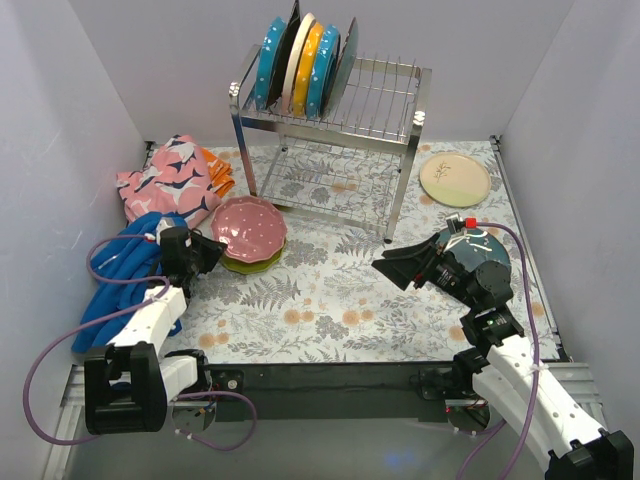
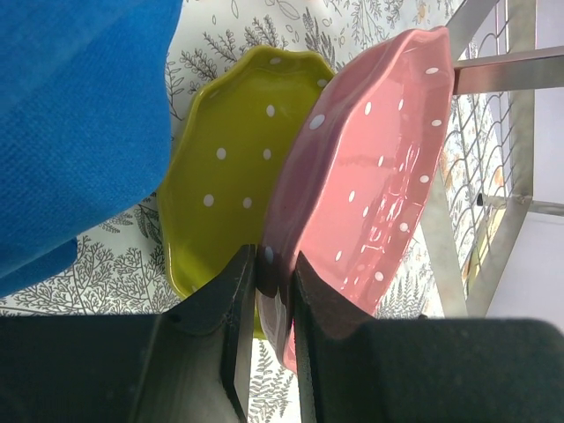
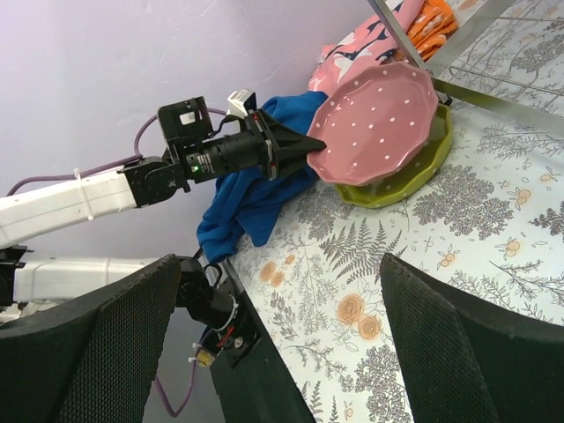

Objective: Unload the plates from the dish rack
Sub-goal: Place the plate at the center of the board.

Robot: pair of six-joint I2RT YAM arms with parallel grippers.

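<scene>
Dish rack (image 1: 372, 118): stands at the back centre of the bench (image 1: 330, 310). Six plates stand on edge in the slots at the left end of its top tier. From left to right these are a teal plate (image 1: 268, 62), a dark plate (image 1: 287, 50), a cream plate (image 1: 299, 62), a yellow-orange plate (image 1: 311, 68), a second teal plate (image 1: 326, 70) and a dark blue-grey plate (image 1: 343, 62). The rest of the top tier and the lower tier carry no plates.

Left jaws: closed on the near rim of the pink dotted plate (image 2: 361, 176). This plate is tilted and rests on the lime green dotted plate (image 2: 233, 167), which lies flat on the bench in front of the rack's left legs.

Right jaws: spread wide and holding nothing. They hang above the bench to the right of centre and point left toward the pink plate.

Other plates on the bench: a cream plate with a sprig motif (image 1: 455, 179) lies right of the rack. A dark blue-green plate (image 1: 490, 250) lies partly hidden beneath the right arm.

Cloths: a blue towel (image 1: 125, 265), a pink patterned cloth (image 1: 170, 180) and an orange cloth (image 1: 218, 170) are heaped at the left wall.
</scene>
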